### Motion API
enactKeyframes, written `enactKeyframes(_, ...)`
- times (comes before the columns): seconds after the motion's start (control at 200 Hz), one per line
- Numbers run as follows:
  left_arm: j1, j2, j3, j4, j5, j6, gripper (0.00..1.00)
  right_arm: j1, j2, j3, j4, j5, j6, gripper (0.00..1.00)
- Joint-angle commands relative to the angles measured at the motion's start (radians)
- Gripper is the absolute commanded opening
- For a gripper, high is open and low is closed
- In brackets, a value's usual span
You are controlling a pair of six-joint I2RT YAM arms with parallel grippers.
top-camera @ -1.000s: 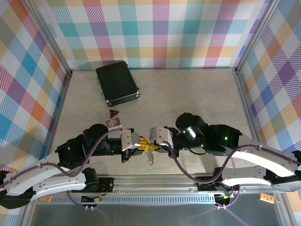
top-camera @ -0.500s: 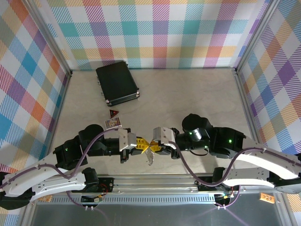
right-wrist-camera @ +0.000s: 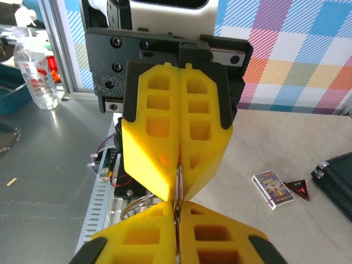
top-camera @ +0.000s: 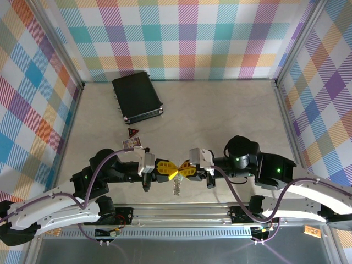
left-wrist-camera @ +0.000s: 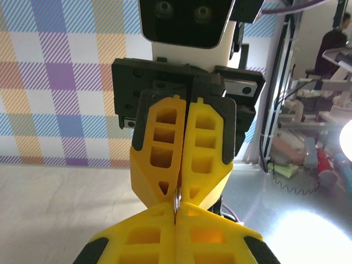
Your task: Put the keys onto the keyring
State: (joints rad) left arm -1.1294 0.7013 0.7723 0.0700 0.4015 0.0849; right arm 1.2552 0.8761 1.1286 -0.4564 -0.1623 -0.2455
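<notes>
Top view: left claw and right claw meet tip to tip at centre, over the near edge of the surface. Both are closed, clamped on the keyring from opposite sides. Its free part dangles from the pinch toward the near side, long axis near-far. Neither arm is nearer, both already touch it. Far left: one black case. Between it and the left arm: one card, one red triangle tag.

Left wrist: left claw at bottom, right claw facing it. Jaws together on each, with a sliver of keyring metal in the seam where the tips touch.

Right wrist: mirror of that. Right claw at bottom, left claw opposite, keyring edge between. On the right: card, tag, case corner.

Count: one keyring, two claws. Teal key: can't tell whether it's inside the pinch.
</notes>
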Motion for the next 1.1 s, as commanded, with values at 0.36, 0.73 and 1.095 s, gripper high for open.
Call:
enactKeyframes(0.36,0.003,0.019,0.080,-0.143,-0.139,0.093,0.16,0.007,-0.026,0.024,-0.033,0.064,-0.036,0.00)
enactKeyframes(0.73,0.003,0.070,0.176,-0.398,-0.214,0.215,0.15,0.007,0.108,0.141,-0.220,0.079,-0.072,0.00)
enactKeyframes(1.095,0.004,0.020,0.116,-0.266,-0.178,0.172,0.00,0.007,0.103,0.115,-0.162,0.092,-0.040,0.00)
